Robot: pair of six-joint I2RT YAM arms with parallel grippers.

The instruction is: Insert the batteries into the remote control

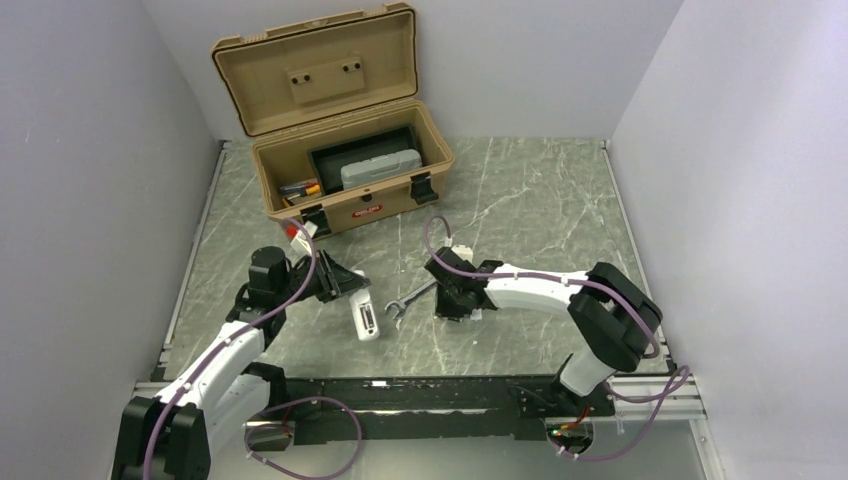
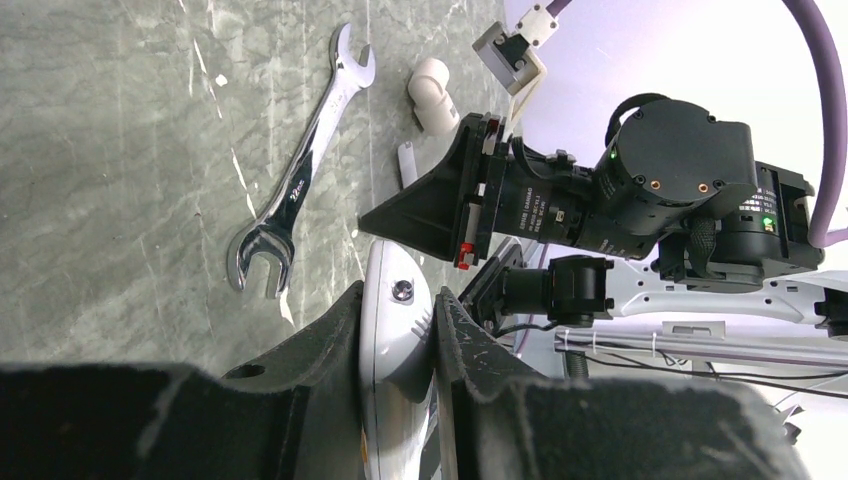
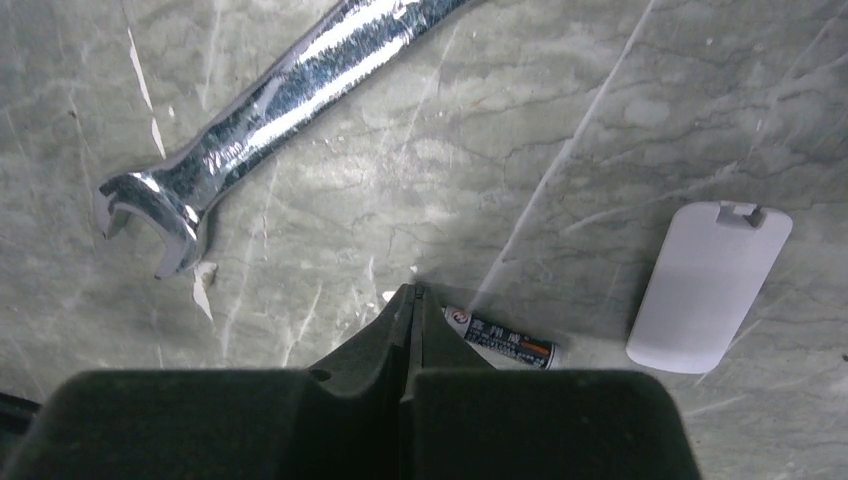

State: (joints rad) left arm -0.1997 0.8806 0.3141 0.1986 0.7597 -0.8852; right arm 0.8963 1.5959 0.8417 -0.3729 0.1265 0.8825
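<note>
Remote station view: my left gripper (image 2: 398,297) is clamped on the slim white remote control (image 2: 393,335), one finger on each long side. It holds the remote at about 7 o'clock from the middle of the worktop (image 1: 540,200).

My right gripper (image 3: 410,293) is closed tight with nothing between its fingers. A small battery (image 3: 500,340) lies on the surface at 4 o'clock from its tip, just beside it; I cannot tell whether they touch. The battery's wrap shows a red-and-white roundel, pale lettering on a dark band and an orange end, all too small for me to read. At 3 o'clock from the battery a white battery cover (image 3: 708,287) lies flat.

A silver open-ended wrench (image 1: 410,298) lies between the two grippers, with stamped lettering on its shank that I cannot make out. In the left wrist view a small white curved piece (image 2: 432,95) sits near the wrench's far end.

At 11 o'clock on the worktop stands an open tan toolbox (image 1: 335,130). It has an unreadable red label (image 1: 367,210) on its front and a grey case (image 1: 380,168) in its black tray.

The worktop is dark green with a stone pattern veined in white, closed in by plain pale walls (image 1: 90,150) on three sides.
</note>
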